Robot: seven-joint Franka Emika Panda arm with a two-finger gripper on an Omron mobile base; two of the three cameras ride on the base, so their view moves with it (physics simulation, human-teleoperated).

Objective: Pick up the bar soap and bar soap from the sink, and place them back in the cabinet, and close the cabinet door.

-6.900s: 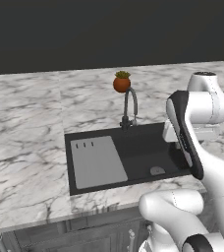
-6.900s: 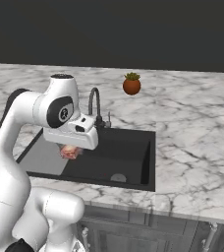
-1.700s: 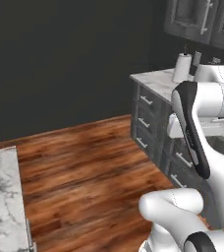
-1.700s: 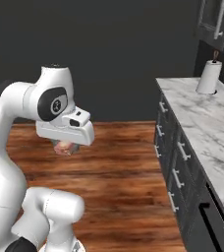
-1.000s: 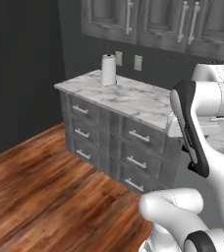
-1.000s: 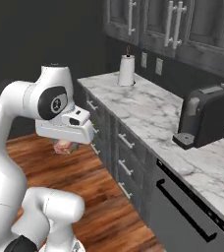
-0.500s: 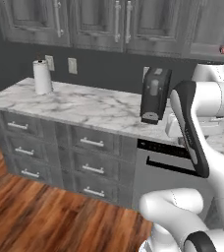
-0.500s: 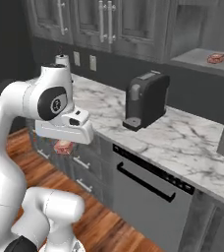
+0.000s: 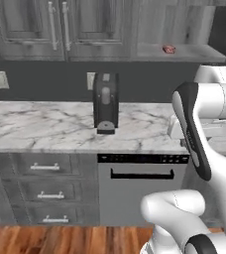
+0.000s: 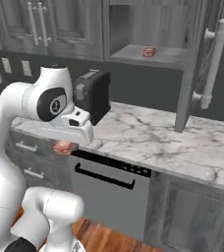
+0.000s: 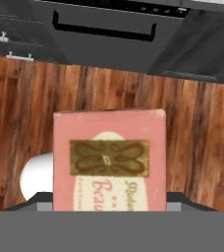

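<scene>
My gripper (image 10: 63,145) hangs below the counter's front edge, shut on a reddish-pink bar soap (image 10: 62,147). The hand view shows that bar soap (image 11: 109,160) close up, with a cream label, above the wooden floor. A second bar soap (image 10: 149,51) lies on the flat shelf of the open cabinet (image 10: 169,60), up and to the right of the gripper; it is also visible as the small red bar soap (image 9: 169,48) in the left base view. The cabinet door (image 10: 198,64) stands swung open at the right, its silver bar handle (image 10: 213,64) facing me. The sink is out of view.
A black coffee machine (image 10: 95,95) stands on the marble counter (image 10: 153,135) just behind the arm. A silver dishwasher (image 9: 141,184) sits under the counter, with grey drawers (image 9: 45,193) to its left. Shut wall cupboards (image 9: 55,27) hang to the left of the open one.
The whole scene has shifted as the base drove from the sink along the kitchen to this counter. The open cabinet has come into view. The soap stays in the shut gripper.
</scene>
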